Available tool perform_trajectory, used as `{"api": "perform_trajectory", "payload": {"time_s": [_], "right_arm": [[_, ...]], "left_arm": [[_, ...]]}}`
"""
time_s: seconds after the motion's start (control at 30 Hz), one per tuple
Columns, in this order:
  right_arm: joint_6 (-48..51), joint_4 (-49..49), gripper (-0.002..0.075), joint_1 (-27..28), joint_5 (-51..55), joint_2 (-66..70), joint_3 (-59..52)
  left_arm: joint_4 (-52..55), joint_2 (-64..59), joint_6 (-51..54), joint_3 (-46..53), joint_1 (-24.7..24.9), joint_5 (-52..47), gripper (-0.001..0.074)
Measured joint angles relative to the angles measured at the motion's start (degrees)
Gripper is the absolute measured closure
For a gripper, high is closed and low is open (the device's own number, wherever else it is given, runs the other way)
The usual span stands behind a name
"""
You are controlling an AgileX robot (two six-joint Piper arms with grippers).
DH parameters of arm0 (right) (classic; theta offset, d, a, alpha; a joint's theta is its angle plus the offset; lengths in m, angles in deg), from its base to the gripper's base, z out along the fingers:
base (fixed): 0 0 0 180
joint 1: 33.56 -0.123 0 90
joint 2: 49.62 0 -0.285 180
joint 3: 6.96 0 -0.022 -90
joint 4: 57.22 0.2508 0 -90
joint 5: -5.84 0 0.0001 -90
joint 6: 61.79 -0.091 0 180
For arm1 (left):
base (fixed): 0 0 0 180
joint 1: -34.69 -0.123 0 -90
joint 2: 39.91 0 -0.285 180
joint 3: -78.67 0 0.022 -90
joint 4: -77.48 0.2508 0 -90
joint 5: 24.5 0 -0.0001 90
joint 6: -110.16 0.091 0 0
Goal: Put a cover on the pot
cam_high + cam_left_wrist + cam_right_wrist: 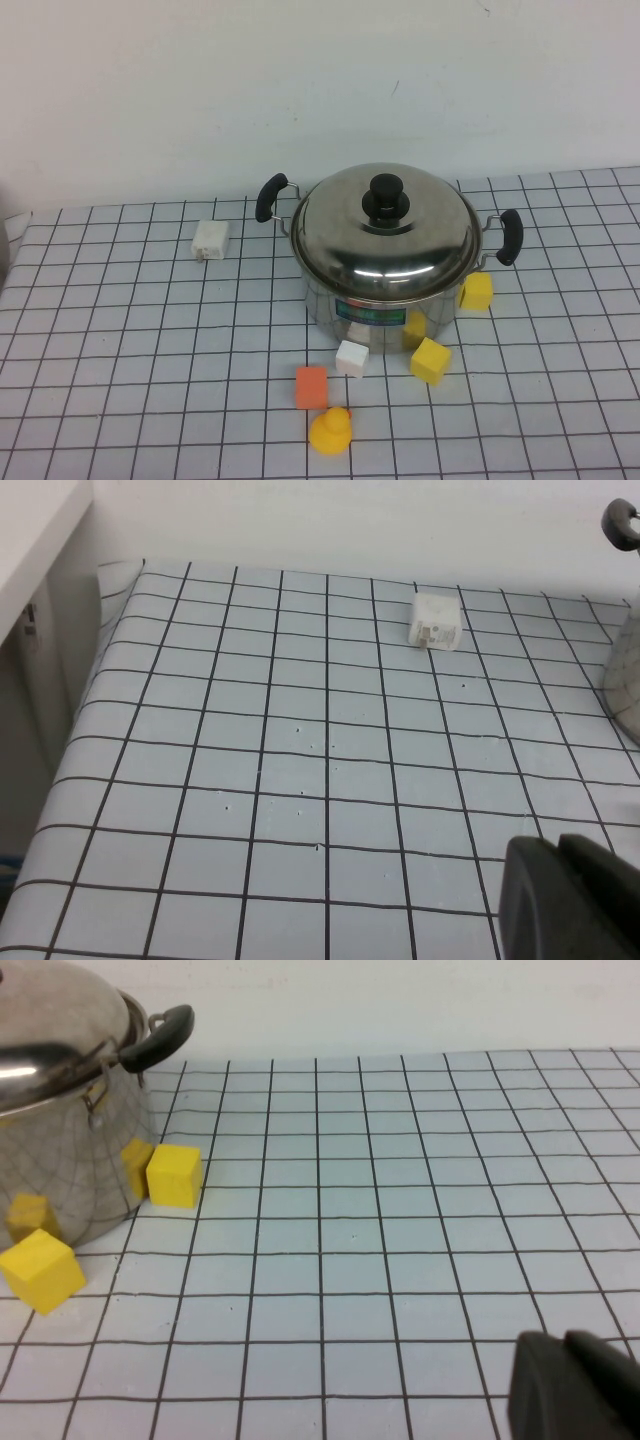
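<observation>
- High view: one stainless-steel pot (385,290) stands mid-worktop (120,340), its domed lid (385,235) with a black knob (385,200) seated on top and two black side handles sticking out. Loose pieces: two yellow cubes (431,360) (476,291), one white cube (352,357), one orange block (311,387), one yellow duck-like toy (330,432) and one white charger plug (210,240). The blocks crowd the pot's near and right sides; the left half of the grid is open. Neither arm shows here.
- Left wrist view: the left pincer (570,900) is a dark lump low over bare grid squares; I cannot tell how it is set. The plug lies far off, and the worktop edge runs alongside.
- Right wrist view: the right pincer (575,1385) sits low over open squares, well apart from the pot; I cannot tell its setting. Both yellow cubes sit by the pot wall.
</observation>
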Motion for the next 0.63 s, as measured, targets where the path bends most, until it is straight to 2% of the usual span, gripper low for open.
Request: {"api": "perform_trajectory", "payload": {"time_s": [0.63], "right_arm": [[0.0,0.0,0.0717,0.0,0.0,0.0,0.0]], "left_arm": [[-0.4,0.0,0.21,0.0,-0.23,0.0,0.0736]]}}
